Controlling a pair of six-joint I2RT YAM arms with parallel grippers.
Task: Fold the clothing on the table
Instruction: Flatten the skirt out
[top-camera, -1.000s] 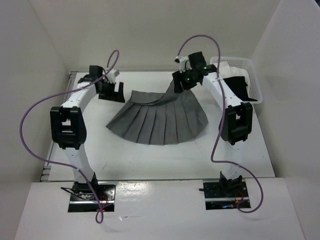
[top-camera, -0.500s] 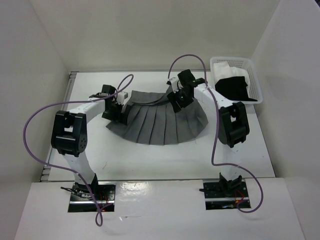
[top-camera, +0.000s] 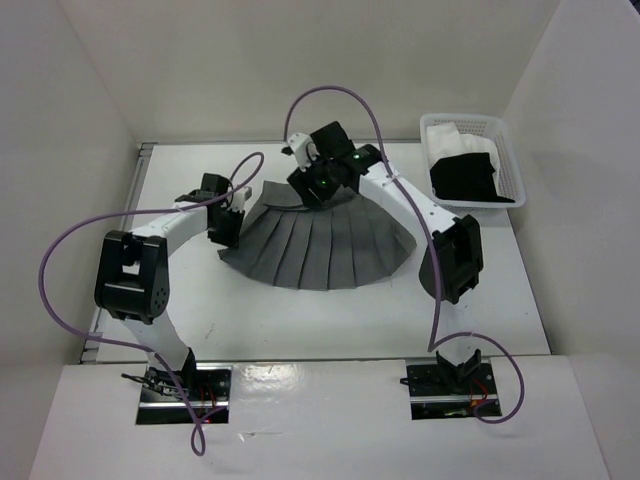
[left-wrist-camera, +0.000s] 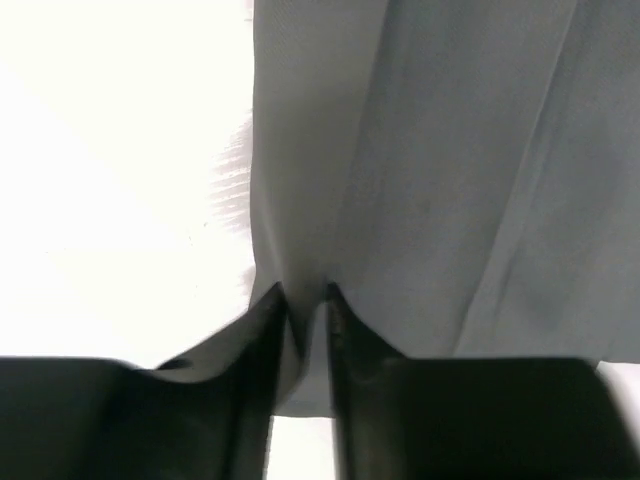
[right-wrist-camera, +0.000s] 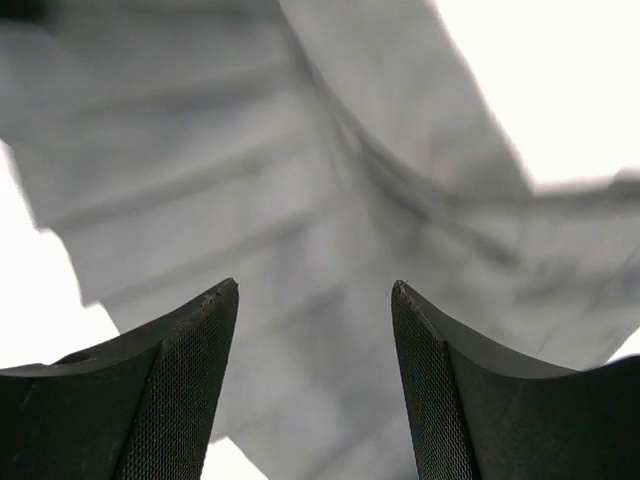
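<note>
2 grippers. left gripper (left-wrist-camera: 303, 292) pinched on left edge of grey skirt (top-camera: 320, 245); right gripper (right-wrist-camera: 315, 290) agape, empty, above its narrow far edge.

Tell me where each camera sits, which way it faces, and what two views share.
Top external: high behind the left arm and right arm, looking down on the white table, grey pleated skirt and basket; both arms show.
Left wrist: on the left arm, looking along the left fingers pinching the skirt's edge.
Right wrist: on the right arm, looking down between the open right fingers at the skirt.
Shared: all three show the skirt; both wrist views also show white table.
</note>
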